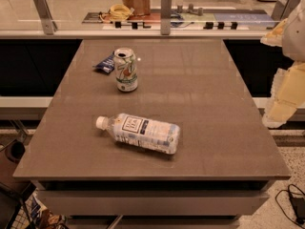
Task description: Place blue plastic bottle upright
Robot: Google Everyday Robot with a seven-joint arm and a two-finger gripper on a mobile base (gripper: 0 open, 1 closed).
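Camera view: the blue plastic bottle (140, 132) lies on its side on the grey table (205, 89), left of the middle and near the front edge. Its white cap points to the picture's left and a little toward the far side. Its base points right and slightly toward the near edge, so its long axis runs almost across the table with a mild slant. It touches nothing else.

The white-green drink can (126, 69) stands upright well behind it. The small dark-blue snack wrapper (104, 63) lies just beside the can, on the can's left.

The gripper (282, 106) shows only as pale cream and yellow parts at the picture's right margin, beyond the table's right edge and well apart from the bottle. It is spread fully open, and it holds nothing that can be seen.

From the gripper, the bottle lies far to the left, with its base end the nearer one and the cap end the farther. In my judgement the reach must cross the bare right half of the table and meet the bottle across its long axis. The bottle is not yet upright.
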